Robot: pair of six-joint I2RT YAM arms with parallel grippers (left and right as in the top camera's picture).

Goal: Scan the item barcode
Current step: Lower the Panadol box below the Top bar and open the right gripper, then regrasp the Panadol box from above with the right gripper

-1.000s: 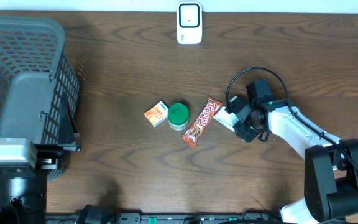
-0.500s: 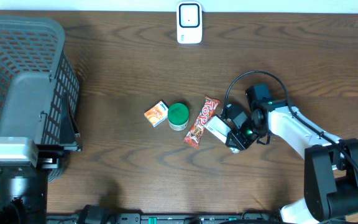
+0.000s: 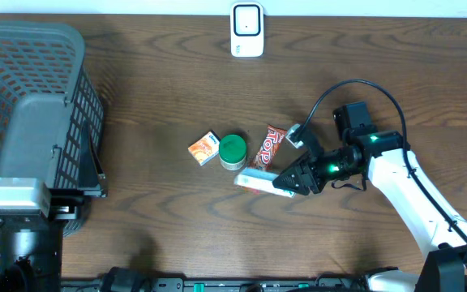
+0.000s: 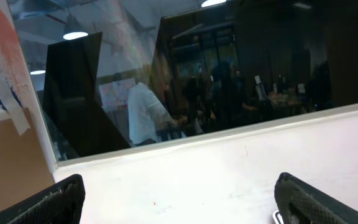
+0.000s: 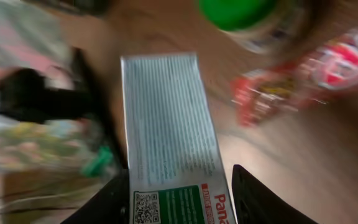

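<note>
Box (image 3: 259, 180) sits pinched between the fingers of my right gripper (image 3: 287, 183), jutting past their tips over the candy bar (image 3: 269, 144); left gripper (image 4: 179, 205) stands spread wide.

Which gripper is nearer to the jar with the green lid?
Right. The right gripper, holding a white box, is just beside the green-lidded jar; the left gripper is far off, near the basket.
</note>
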